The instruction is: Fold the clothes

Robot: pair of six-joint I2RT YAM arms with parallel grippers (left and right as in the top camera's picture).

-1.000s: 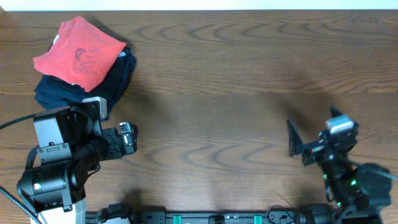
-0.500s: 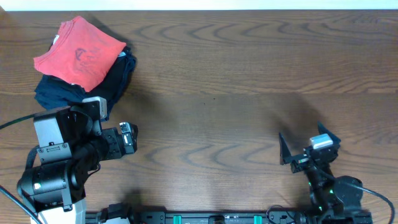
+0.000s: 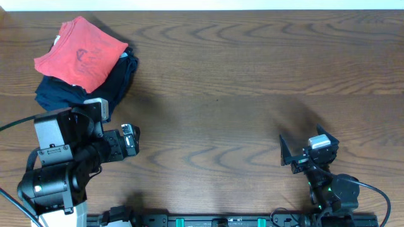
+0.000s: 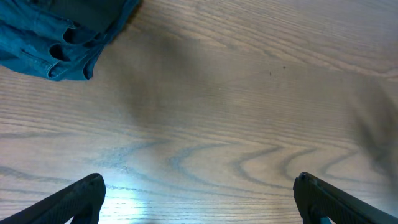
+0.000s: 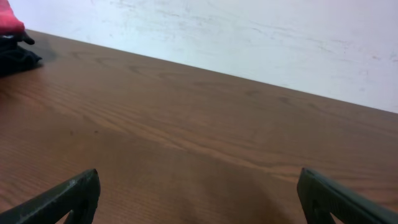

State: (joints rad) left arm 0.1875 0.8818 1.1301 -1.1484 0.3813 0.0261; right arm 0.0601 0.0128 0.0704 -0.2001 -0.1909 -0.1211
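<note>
ahead and off to the left of the left gripper (image 4: 199,180), just outside its own camera's view, the coral-red t-shirt (image 3: 81,52) lies bunched on a heap of navy garments (image 3: 113,79). its longer side runs roughly crosswise to that gripper's reach. both grippers are spread wide and carry nothing. the left one is much nearer, while the right gripper (image 3: 303,146) sits well apart across bare bench (image 3: 214,75). nothing blocks the way, though the dark clothes underneath may lift with the shirt.
</note>
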